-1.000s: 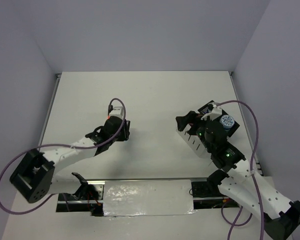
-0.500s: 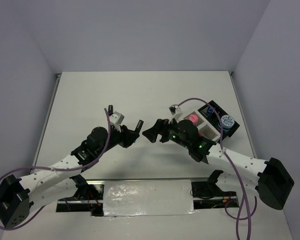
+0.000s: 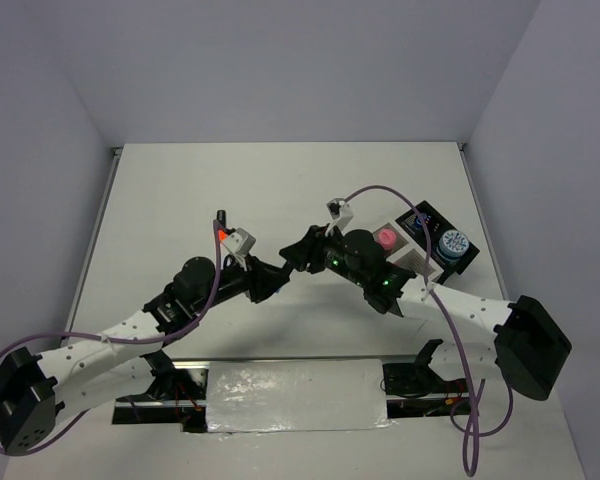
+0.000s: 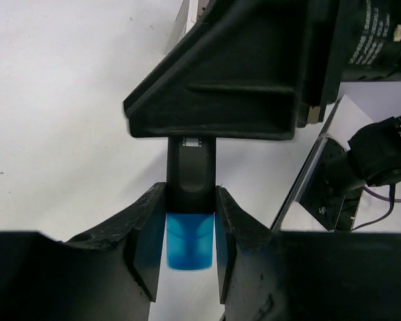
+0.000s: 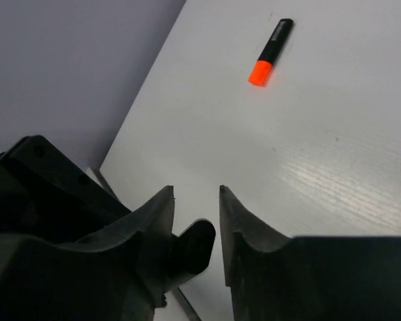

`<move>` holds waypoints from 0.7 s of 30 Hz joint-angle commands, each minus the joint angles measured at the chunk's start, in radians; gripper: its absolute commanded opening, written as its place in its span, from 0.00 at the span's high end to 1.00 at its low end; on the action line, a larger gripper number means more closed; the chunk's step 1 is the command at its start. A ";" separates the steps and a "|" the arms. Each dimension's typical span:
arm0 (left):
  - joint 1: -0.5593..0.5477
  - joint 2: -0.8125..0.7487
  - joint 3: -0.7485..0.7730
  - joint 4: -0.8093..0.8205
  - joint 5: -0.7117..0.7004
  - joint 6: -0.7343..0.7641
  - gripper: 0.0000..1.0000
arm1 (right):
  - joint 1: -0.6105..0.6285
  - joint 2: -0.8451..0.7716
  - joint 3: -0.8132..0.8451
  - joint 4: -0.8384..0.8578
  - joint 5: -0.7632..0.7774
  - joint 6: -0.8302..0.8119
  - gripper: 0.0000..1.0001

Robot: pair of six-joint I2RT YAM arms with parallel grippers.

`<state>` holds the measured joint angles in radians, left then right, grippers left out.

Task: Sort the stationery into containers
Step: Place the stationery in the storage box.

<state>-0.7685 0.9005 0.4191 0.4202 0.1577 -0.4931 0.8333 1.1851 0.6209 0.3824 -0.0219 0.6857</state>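
Left fingers (image 4: 146,235): clenched on the blue highlighter (image 4: 189,242), pressing its blue body from both sides.
Blue highlighter: held over the middle of the worktop (image 3: 280,180), where the two arms meet. Its black end points away from the left wrist and runs under the dark body of the other arm's hand.
Right fingers (image 5: 246,231): released, with a clear gap between them. A rounded black tip sits in that gap, against one finger and apart from the other.
Orange highlighter (image 5: 271,52): lies flat on the bare worktop, well apart from both sets of fingers. In the right wrist view its black end points away from the camera.
Organizer (image 3: 412,262): a white box on the right side of the worktop, just behind the right arm's wrist.
Pink-capped tube (image 3: 386,239): stands in one of the organizer's compartments.
Blue tub (image 3: 452,243): at the organizer's right end, beside the black compartment (image 3: 427,218).
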 commanded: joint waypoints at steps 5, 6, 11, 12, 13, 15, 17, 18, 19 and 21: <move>-0.020 0.003 0.041 0.013 -0.065 0.033 0.01 | 0.004 0.045 0.062 0.116 -0.082 0.009 1.00; -0.020 0.000 0.053 -0.015 -0.139 0.033 0.01 | -0.011 0.032 0.053 0.113 -0.076 -0.001 1.00; -0.015 -0.022 0.182 -0.287 -0.436 0.001 0.01 | -0.071 -0.206 0.023 -0.170 0.182 -0.112 1.00; -0.012 -0.020 0.202 -0.344 -0.504 -0.049 0.01 | -0.072 -0.244 0.026 -0.222 0.327 -0.161 1.00; 0.006 -0.011 0.239 -0.400 -0.621 -0.079 0.01 | -0.077 -0.286 0.034 -0.319 0.394 -0.190 1.00; 0.041 0.008 0.276 -0.533 -0.682 -0.137 0.01 | -0.080 -0.384 0.065 -0.437 0.635 -0.227 1.00; 0.110 0.020 0.285 -0.581 -0.679 -0.163 0.01 | -0.089 -0.453 0.085 -0.621 0.892 -0.210 1.00; 0.148 0.026 0.285 -0.578 -0.657 -0.162 0.01 | -0.097 -0.465 0.097 -0.664 0.965 -0.200 1.00; 0.161 0.028 0.284 -0.571 -0.614 -0.159 0.01 | -0.112 -0.475 0.114 -0.810 1.023 -0.149 1.00; 0.170 0.028 0.280 -0.555 -0.595 -0.154 0.01 | -0.206 -0.484 0.143 -0.920 1.076 -0.052 1.00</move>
<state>-0.6136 0.9211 0.6846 -0.0792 -0.4221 -0.6132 0.7063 0.7044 0.7094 -0.2207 0.7372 0.5518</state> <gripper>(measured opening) 0.993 0.223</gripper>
